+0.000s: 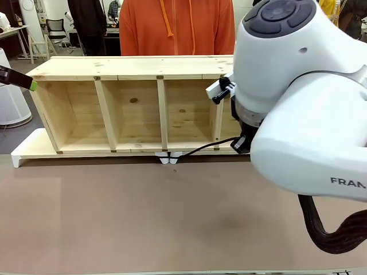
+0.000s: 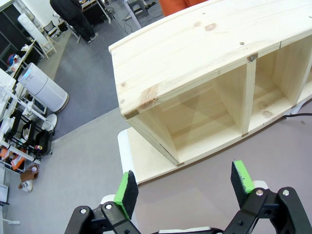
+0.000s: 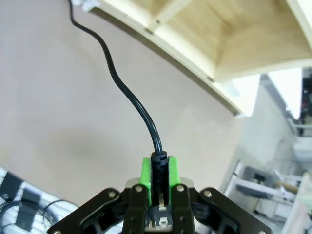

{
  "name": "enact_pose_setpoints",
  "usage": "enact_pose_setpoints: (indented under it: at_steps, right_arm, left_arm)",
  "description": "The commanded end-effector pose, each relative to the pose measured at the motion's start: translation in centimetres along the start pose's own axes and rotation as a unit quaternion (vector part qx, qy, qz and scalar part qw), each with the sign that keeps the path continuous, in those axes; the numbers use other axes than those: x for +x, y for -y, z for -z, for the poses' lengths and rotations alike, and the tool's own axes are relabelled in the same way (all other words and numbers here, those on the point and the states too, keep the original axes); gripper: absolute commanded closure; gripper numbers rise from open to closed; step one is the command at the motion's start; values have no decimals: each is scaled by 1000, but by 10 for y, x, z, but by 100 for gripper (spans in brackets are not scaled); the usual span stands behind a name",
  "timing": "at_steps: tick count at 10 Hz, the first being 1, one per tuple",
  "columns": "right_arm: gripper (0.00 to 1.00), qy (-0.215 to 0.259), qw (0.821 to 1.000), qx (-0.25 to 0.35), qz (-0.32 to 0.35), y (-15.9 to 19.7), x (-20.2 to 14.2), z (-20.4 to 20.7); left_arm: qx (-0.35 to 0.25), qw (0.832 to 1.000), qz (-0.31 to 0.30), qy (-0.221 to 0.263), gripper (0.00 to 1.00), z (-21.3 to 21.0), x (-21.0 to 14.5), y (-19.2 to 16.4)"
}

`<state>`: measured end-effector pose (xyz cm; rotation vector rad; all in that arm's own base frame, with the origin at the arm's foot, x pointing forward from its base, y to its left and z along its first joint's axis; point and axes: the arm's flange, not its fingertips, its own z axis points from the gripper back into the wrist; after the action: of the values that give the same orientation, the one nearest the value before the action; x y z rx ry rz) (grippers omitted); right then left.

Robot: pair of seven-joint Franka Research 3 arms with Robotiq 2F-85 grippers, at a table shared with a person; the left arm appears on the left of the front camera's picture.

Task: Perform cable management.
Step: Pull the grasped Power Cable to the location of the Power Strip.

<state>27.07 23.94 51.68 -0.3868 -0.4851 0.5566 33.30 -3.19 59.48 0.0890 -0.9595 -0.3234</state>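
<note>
firmly clamped, cable in right gripper, running out toward wooden shelf

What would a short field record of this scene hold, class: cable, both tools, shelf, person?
Cable: black, curving across the brown table, one end in the right tool.
Right tool: shut on the cable.
Left tool: open, empty, near the left end of the shelf.
Shelf: pale wood, open compartments facing the robot.
Person: orange top, behind the shelf.
</note>
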Motion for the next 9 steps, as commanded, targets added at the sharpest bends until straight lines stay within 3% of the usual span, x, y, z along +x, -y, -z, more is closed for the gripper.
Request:
enact_pose_setpoints:
  at_steps: [1,5,9]
  right_arm:
    - [84,-18,999,-20,45,18,-14,0]
    - [84,-53,992,-20,109,68,-26,26]
    - [84,-85,985,-31,150,108,-13,62]
  left_arm:
    - [2,1000,1,3,0,1,1,1]
    - [2,1000,1,3,0,1,1,1]
    - [2,1000,1,3,0,1,1,1]
